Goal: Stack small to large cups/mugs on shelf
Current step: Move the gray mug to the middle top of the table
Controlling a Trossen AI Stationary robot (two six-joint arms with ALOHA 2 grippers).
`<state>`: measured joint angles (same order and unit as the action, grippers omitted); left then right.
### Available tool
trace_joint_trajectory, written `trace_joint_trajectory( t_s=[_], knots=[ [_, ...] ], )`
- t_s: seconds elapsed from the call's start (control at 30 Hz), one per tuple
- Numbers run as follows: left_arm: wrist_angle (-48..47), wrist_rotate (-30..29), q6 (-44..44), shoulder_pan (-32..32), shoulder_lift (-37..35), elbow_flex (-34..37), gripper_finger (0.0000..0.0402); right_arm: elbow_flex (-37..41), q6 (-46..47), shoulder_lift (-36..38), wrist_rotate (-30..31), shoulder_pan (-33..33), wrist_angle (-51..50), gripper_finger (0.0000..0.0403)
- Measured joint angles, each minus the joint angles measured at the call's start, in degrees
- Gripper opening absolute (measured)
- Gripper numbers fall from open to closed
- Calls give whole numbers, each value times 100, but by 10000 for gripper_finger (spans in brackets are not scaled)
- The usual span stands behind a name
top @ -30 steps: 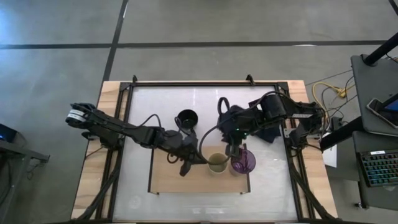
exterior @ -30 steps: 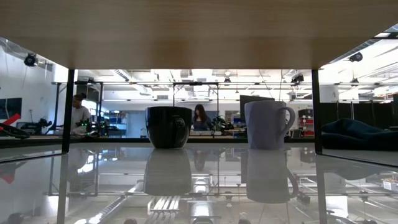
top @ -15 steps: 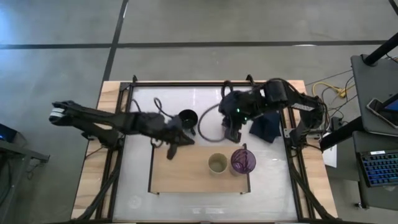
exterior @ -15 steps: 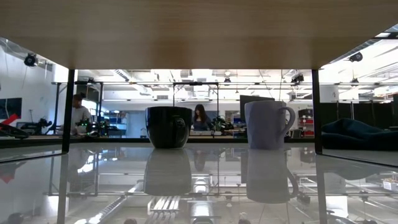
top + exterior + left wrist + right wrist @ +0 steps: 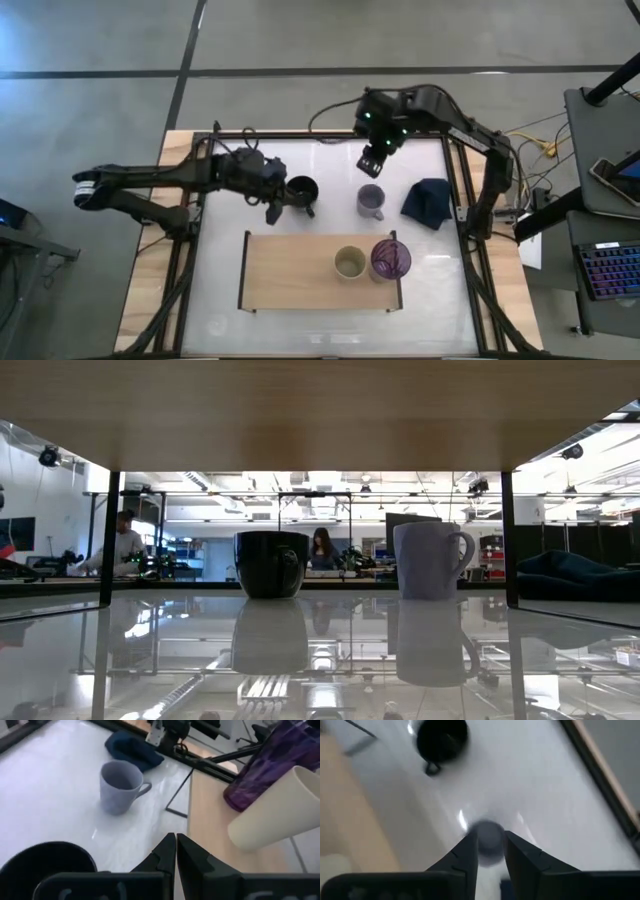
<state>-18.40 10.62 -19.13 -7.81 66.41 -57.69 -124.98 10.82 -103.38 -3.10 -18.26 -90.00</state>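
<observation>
The black mug [image 5: 300, 189] and the grey-lavender mug [image 5: 371, 200] stand upright on the white tabletop, beyond the light-wood shelf [image 5: 290, 275]. On the shelf's right end, the pale cream cup [image 5: 349, 263] and the translucent purple cup [image 5: 390, 260] stand side by side. My left gripper [image 5: 272, 207] is shut, just left of the black mug [image 5: 45, 865] and apart from it. My right gripper [image 5: 372, 160] is open, raised near the far edge, with the lavender mug [image 5: 487, 840] showing blurred between its fingers far below.
A dark blue cloth [image 5: 428, 200] lies crumpled on the tabletop right of the lavender mug. The left half of the shelf [image 5: 210, 820] is bare wood. Black frame rails [image 5: 455, 180] run along the table's sides. People stand in the room beyond [image 5: 125, 540].
Both grippers have drawn back from the shelf. The left one moved from beside the cream cup toward the far left, ending next to the black mug. The right one moved from the purple cup toward the far edge. Both cups have stayed standing on the shelf.
</observation>
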Motion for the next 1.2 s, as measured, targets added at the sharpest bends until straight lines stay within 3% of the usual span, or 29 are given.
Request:
trace_joint_trajectory(
  t_s=[0.27,0.47,0.57,0.73,1.2],
  knots=[
    [-22,650,397,-805,68,9,0,1677,-443,-1,-140,-824,-5,117],
    [-16,1316,929,-1361,68,7,0,2764,-287,0,-239,-904,300,138],
    [-22,1760,1108,-1696,73,7,0,3206,-30,0,-719,-901,825,143],
    [-24,2331,1278,-2209,73,7,0,3527,255,0,-915,-875,1550,140],
    [-185,2631,1676,-2726,374,9,0,4246,421,0,-904,-875,2176,129]
  ],
)
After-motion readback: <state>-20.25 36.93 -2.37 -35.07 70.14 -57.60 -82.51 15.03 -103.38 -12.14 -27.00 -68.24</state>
